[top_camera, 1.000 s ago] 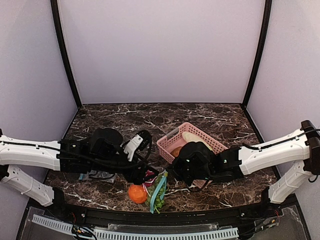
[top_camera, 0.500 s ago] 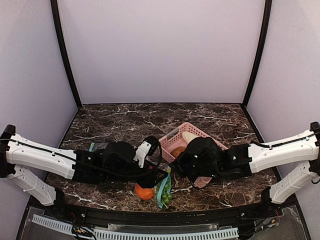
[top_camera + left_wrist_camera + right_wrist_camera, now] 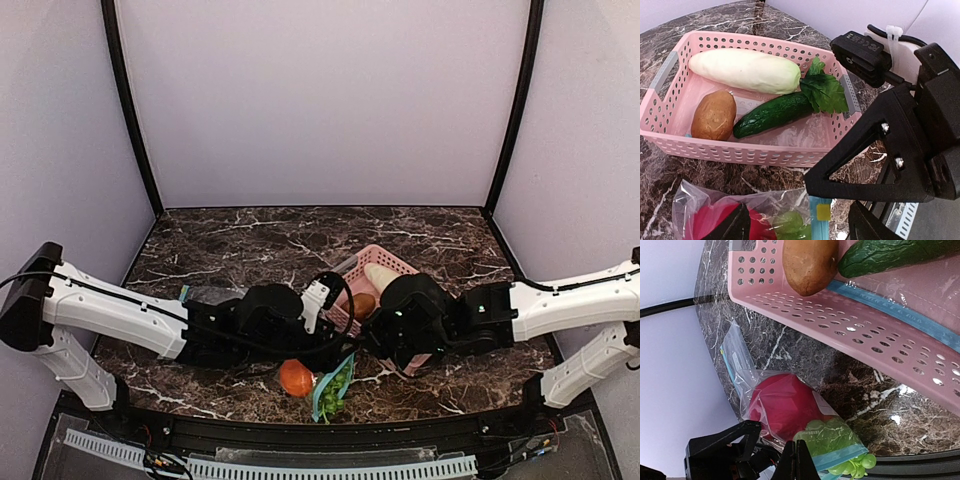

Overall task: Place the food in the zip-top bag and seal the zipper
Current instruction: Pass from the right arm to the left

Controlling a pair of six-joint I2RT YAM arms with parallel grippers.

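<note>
The zip-top bag (image 3: 765, 390) lies between the arms at the table's front, holding a red fruit (image 3: 782, 405) and green grapes (image 3: 832, 435). Some grapes poke out past the light blue zipper (image 3: 840, 456), so the mouth stands unsealed. My right gripper (image 3: 798, 460) is shut, its tips pinching the bag's edge beside the zipper. My left gripper (image 3: 801, 226) is open and straddles the bag (image 3: 740, 200), the zipper (image 3: 819, 222) between its fingers. The red fruit (image 3: 295, 378) sits inside the bag, just left of the grapes.
The pink basket (image 3: 670, 135) stands right behind the bag with a white radish (image 3: 745, 70), potato (image 3: 714, 114) and cucumber (image 3: 772, 114) inside. A second clear bag (image 3: 732, 357) lies flat to the left. The table's front rail (image 3: 320, 425) is close.
Both arms have moved to the right, toward the basket. The bag and the red fruit have shifted right with them, and the bag now sits more upright.
</note>
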